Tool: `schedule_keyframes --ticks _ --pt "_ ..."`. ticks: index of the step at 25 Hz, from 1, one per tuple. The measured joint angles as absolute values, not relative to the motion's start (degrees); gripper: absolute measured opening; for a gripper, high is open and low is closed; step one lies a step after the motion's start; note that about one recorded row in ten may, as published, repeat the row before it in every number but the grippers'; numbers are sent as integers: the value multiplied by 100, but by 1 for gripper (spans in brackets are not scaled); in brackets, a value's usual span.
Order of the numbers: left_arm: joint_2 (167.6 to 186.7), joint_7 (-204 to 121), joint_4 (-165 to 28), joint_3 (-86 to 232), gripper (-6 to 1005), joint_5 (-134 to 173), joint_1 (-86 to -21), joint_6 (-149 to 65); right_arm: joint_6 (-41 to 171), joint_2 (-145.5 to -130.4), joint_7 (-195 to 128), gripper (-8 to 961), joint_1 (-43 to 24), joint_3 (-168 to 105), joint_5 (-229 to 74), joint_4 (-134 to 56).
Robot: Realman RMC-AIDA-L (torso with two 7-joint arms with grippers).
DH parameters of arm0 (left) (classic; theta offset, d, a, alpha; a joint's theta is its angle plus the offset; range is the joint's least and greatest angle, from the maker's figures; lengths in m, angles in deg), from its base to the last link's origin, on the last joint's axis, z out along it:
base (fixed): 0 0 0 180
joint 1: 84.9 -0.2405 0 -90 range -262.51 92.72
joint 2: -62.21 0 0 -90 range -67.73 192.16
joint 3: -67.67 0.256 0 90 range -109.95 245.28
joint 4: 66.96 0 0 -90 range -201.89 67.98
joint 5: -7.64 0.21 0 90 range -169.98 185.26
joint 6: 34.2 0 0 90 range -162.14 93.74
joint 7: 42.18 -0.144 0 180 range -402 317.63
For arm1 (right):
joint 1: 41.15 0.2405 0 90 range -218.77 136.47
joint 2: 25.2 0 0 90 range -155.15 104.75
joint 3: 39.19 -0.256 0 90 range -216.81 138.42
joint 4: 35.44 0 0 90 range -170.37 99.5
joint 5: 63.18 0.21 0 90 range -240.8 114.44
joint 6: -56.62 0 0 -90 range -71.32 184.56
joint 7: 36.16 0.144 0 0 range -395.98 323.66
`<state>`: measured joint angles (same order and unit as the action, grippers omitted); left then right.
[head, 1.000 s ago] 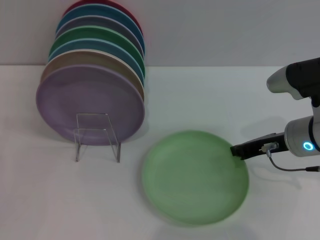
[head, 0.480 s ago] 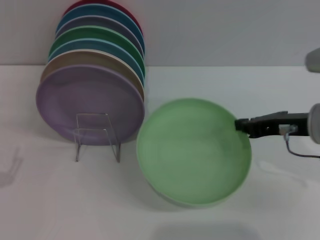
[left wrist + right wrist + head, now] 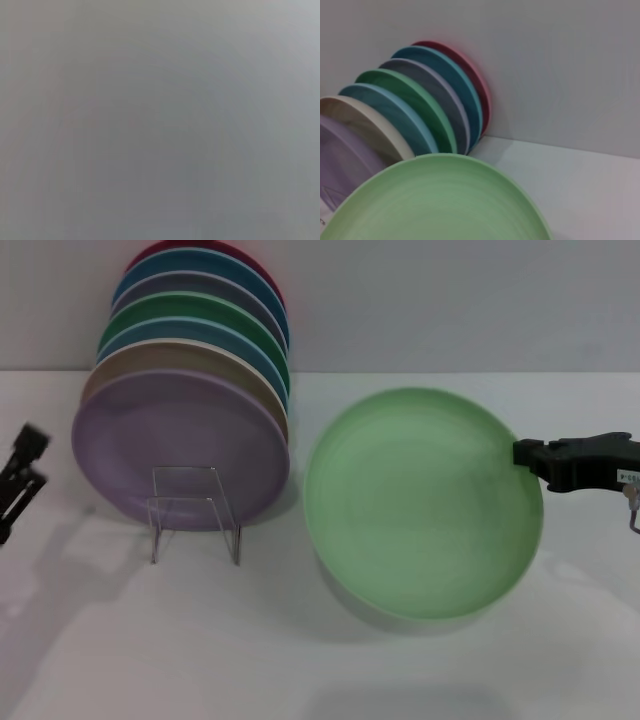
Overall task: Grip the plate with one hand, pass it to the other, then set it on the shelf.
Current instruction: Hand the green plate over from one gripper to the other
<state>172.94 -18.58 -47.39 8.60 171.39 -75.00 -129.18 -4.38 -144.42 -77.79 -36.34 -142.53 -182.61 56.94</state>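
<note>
We are holding plate [image 3: 424, 502] up off tabletop [image 3: 200, 640], right of plate rack [image 3: 195, 512]. Right end effector [image 3: 522, 454] is pinching plate's rim, so other side stays free. Left end effector [image 3: 22, 475] is waiting left of rack; its grip is open.

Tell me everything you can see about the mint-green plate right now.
The plate is round, matte, pale mint green, with a shallow raised rim and faint darker smudges near its right side. It is lifted off the white table, casting a shadow beneath, its face tilted toward the head camera. The right gripper clamps its right edge; nothing else touches it. It hangs just right of the rack of coloured plates, apart from them. The left gripper is far off at the left edge.
</note>
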Motion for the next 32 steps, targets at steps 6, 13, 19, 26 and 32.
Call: schedule_keyframes --ticks 6,13,19,26,32 --pt "16761 -2834 -1683 792 851 17321 -8176 -9833 -420 -14438 -7872 4 -3632 -14255 -18254 5715" --pt "16568 -4522 1860 542 850 17318 -8707 -5683 -367 -14445 -8005 5 -3647 -14207 -18252 5789" --pt "16614 -4757 2762 465 849 17317 -8591 -4294 -365 -14447 -8119 5 -3677 -14201 -18246 5894" --pt "16906 -4893 3822 541 849 17154 -7866 -1860 -366 -14447 -8226 6 -3712 -14201 -18244 5990" --pt "17586 -6077 4114 331 848 16320 -7626 -617 -367 -14454 -8356 7 -3750 -14189 -18243 6001"
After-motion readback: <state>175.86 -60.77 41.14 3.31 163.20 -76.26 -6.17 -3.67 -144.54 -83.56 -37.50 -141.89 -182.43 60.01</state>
